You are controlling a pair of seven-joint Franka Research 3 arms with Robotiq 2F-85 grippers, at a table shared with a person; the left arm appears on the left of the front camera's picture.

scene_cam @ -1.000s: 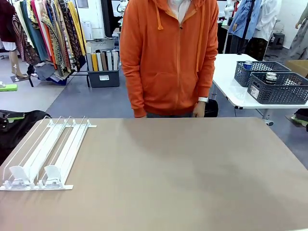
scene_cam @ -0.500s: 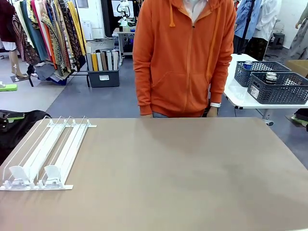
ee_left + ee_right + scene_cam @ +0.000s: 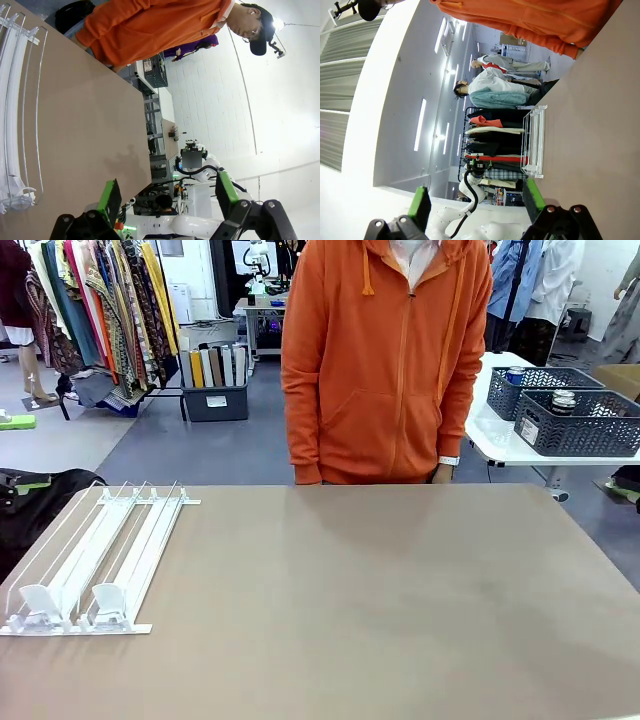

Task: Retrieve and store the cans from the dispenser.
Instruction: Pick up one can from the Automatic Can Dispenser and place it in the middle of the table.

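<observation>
Well beyond left claw [image 3: 165, 200], dispenser [image 3: 15, 100]

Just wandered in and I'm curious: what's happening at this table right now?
Nothing is being handled at the moment. A person in an orange hoodie stands at the far side of the brown table, arms down. A white rack lies on the table with its lanes empty. Some cans sit in dark mesh baskets on a side table. The left gripper and the right gripper are open, holding nothing.

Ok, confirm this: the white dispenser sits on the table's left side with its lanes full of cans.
Not quite. The front view shows the dispenser on the left side of the table, but its lanes hold no cans; the only cans visible sit in the mesh baskets behind.
</observation>
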